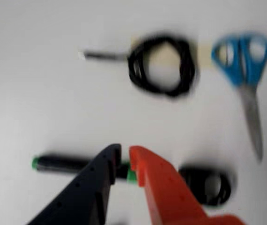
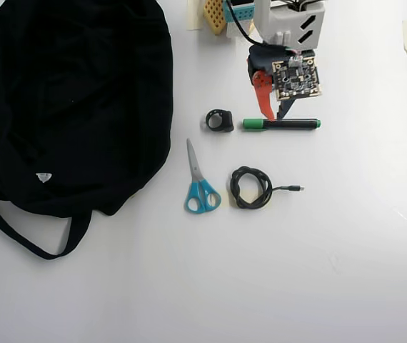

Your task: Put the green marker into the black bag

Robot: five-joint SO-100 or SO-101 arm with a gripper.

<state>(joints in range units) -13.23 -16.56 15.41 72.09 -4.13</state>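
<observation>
The green marker (image 2: 282,123) lies flat on the white table, green cap to the left in the overhead view. In the wrist view its black barrel (image 1: 61,164) runs left from behind my fingers, with a bit of green cap showing between them. My gripper (image 1: 125,157) hovers just over the marker near the cap end, and in the overhead view (image 2: 276,114) it sits just behind the marker. Its black and orange jaws stand only a narrow gap apart and hold nothing. The black bag (image 2: 75,100) lies floppy at the far left, not in the wrist view.
A small black ring-shaped object (image 2: 220,120) sits just left of the marker cap. Blue-handled scissors (image 2: 200,187) and a coiled black cable (image 2: 251,187) lie in front of the marker. The bag's strap (image 2: 18,229) trails forward. The arm's base (image 2: 289,21) stands at the back.
</observation>
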